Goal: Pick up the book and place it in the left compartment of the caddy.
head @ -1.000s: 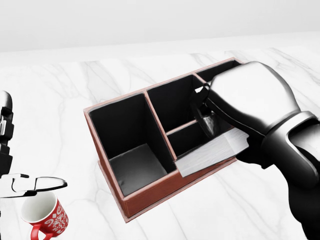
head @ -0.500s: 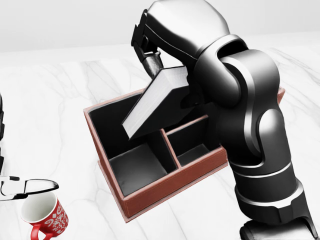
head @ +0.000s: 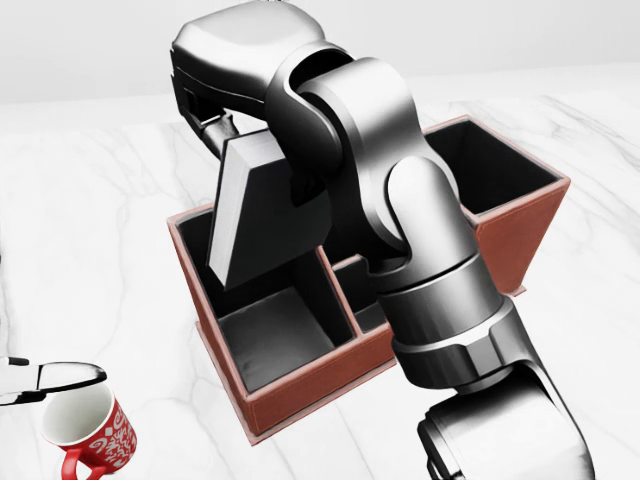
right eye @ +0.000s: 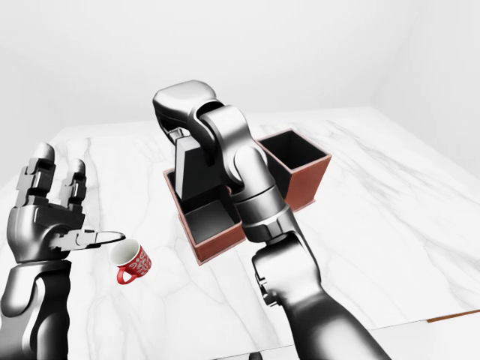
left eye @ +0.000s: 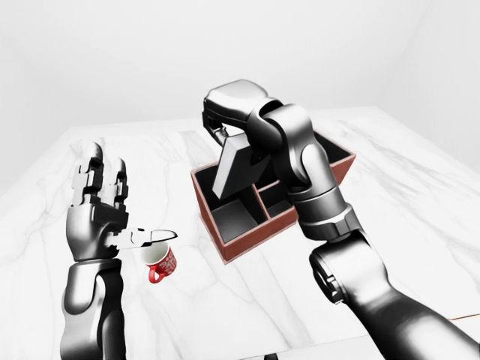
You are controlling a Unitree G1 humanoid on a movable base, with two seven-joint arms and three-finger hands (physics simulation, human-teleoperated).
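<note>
right hand [head: 225, 95] is up over the caddy [head: 300, 395] w/ the book [head: 250, 215] pinched at its top edge, fingers closed round it. book hangs tilted, pages side facing the head view's left, its lower corner dipping into the left compartment but the rest well above the rim. can't tell if that corner touches the floor of the compartment.

head view is the close one: shows the dark inside of the left compartment, the small divided cells in the middle partly hidden by the right forearm, and the right compartment open at the view's upper right. of the left hand it only catches a thumb tip at the far left edge, just above the red mug [head: 90, 430].

left-eye view pulls back and gives what the head view can't: the whole left hand [left eye: 97, 206], raised, palm up-ish, fingers pointing up, holding nothing, thumb reaching over the mug's rim. mug sits on the marble table [left eye: 420, 195] just beside that hand, well apart from the caddy.

right-eye view shows the same scene shifted: caddy's right compartment stands clear of the arm here, fully visible as a square box, and the book reads as a dark slab edge-on under the right hand. also a sliver of orange-brown at the bottom right corner, past the table edge, too small to tell what it is.
</note>
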